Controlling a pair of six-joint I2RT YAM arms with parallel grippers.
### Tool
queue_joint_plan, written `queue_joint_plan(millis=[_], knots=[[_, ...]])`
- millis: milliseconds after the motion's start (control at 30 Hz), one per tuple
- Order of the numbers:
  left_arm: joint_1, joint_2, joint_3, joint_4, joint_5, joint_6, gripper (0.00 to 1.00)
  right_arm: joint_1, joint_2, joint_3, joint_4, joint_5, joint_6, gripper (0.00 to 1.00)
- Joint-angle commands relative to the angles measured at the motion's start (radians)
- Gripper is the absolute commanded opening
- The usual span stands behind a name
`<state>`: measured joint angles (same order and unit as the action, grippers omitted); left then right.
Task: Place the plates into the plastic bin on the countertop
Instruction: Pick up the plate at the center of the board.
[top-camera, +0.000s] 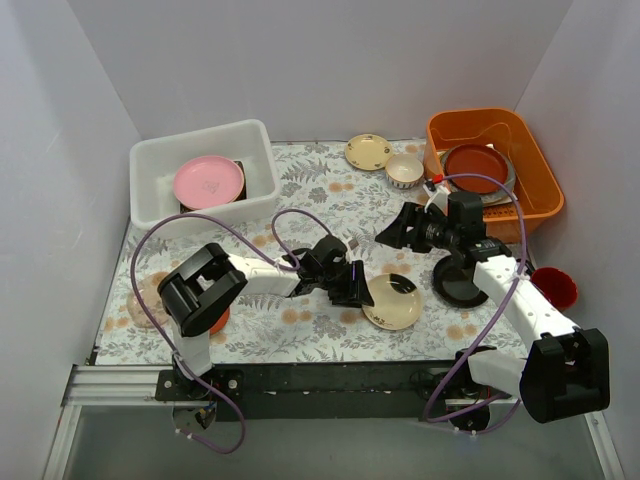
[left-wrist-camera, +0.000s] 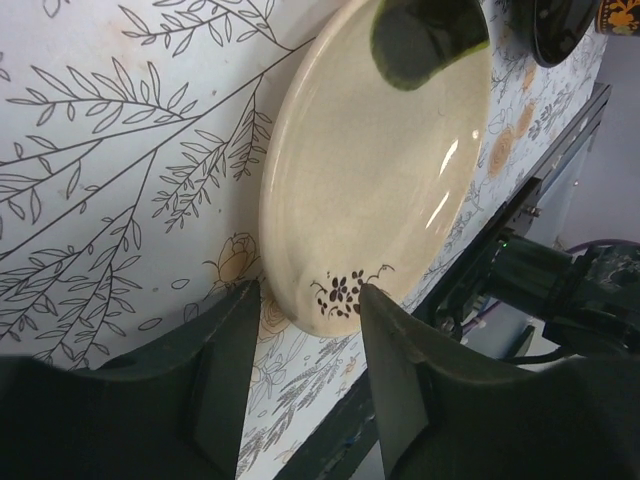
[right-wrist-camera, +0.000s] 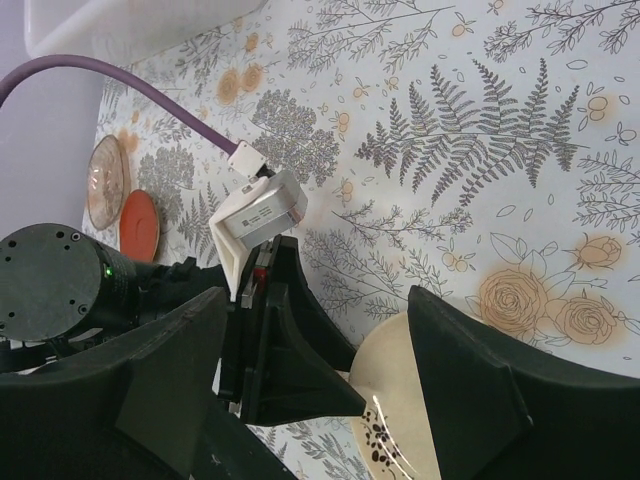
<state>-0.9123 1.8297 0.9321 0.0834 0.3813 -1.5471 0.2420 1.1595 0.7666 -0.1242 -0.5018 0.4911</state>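
Observation:
A cream plate (top-camera: 394, 304) with a small dark flower print (left-wrist-camera: 345, 295) lies on the fern-printed countertop (top-camera: 330, 195). My left gripper (top-camera: 360, 292) (left-wrist-camera: 310, 300) is open, its jaws straddling the plate's left rim, one over the plate and one outside it. My right gripper (top-camera: 392, 232) (right-wrist-camera: 320, 300) hangs open just above and behind it, holding nothing. The plastic bin (top-camera: 150, 160) at the back left holds a pink plate (top-camera: 208, 182). A black plate (top-camera: 458, 285) lies under the right arm. A yellow plate (top-camera: 368, 151) sits at the back, and a red-orange saucer (right-wrist-camera: 139, 225) under the left arm.
An orange tub (top-camera: 535, 165) at the back right holds a red-brown plate (top-camera: 475, 165). A small patterned bowl (top-camera: 404, 171) stands beside it. A red cup (top-camera: 555, 287) sits at the right edge. A clear glass dish (right-wrist-camera: 104, 182) lies near the saucer. Purple cables loop over the cloth.

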Motion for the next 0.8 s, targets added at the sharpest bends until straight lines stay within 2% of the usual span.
queue_joint_plan(millis=[0,233,533,767], knots=[[-0.013,0.043,0.002,0.009,0.002,-0.01,0.4,-0.012,-0.027,0.0,0.026,-0.024,-0.017,0.81],[-0.013,0.091,0.019,0.015,0.021,-0.008,0.29,-0.015,-0.029,-0.007,0.032,-0.035,-0.019,0.81],[-0.011,0.114,0.037,0.006,0.036,-0.004,0.0,-0.018,-0.03,-0.02,0.04,-0.044,-0.022,0.8],[-0.01,0.086,0.039,-0.017,0.004,-0.001,0.0,-0.018,-0.035,-0.032,0.041,-0.047,-0.02,0.8]])
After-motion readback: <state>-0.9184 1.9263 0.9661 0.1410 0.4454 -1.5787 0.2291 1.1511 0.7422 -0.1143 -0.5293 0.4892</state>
